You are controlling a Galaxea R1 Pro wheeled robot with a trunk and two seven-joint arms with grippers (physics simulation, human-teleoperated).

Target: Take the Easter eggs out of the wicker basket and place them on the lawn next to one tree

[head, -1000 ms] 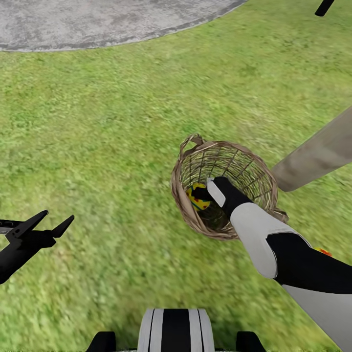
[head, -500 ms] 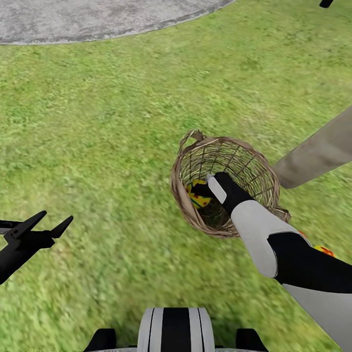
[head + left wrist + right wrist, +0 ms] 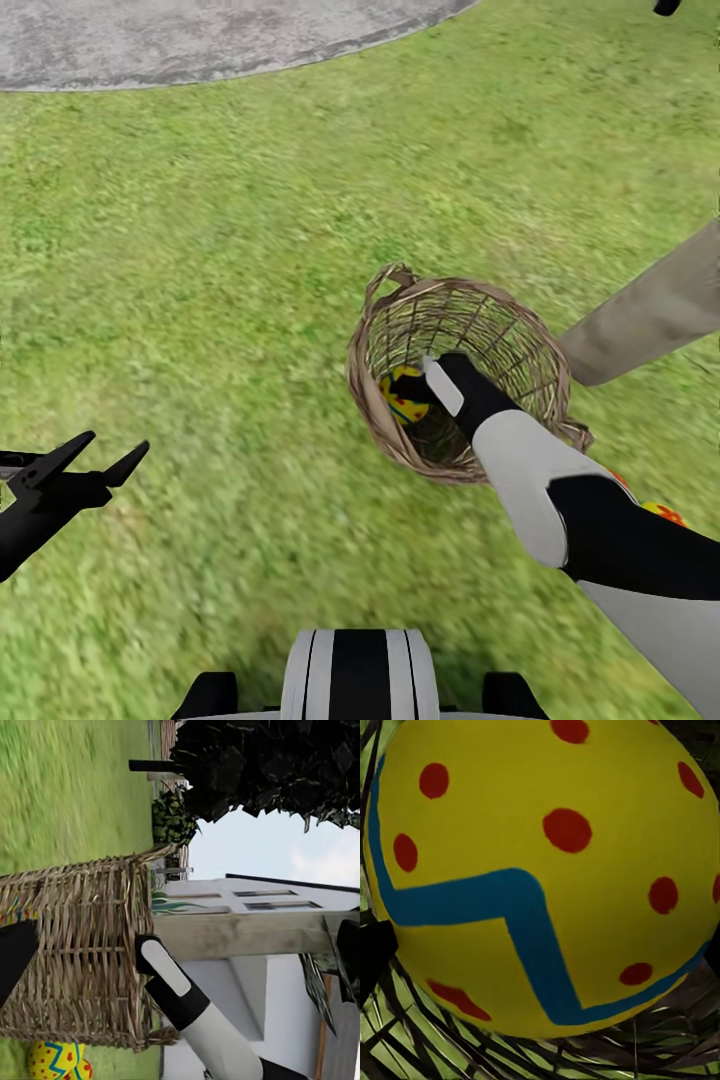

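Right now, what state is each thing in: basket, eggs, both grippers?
wicker basket: upright on the lawn, beside the tree trunk.
Egg in basket: at the right gripper, grip unclear.
Egg on grass: out, behind the right arm.
left gripper: open, empty.

No readable text, labels, numbers or signs anywhere.

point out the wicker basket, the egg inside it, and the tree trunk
wicker basket [image 3: 372, 405], head view, on its near-left woven wall.
egg [image 3: 402, 402], head view, on its yellow shell inside the basket.
tree trunk [image 3: 650, 310], head view, on the grey-beige bark.
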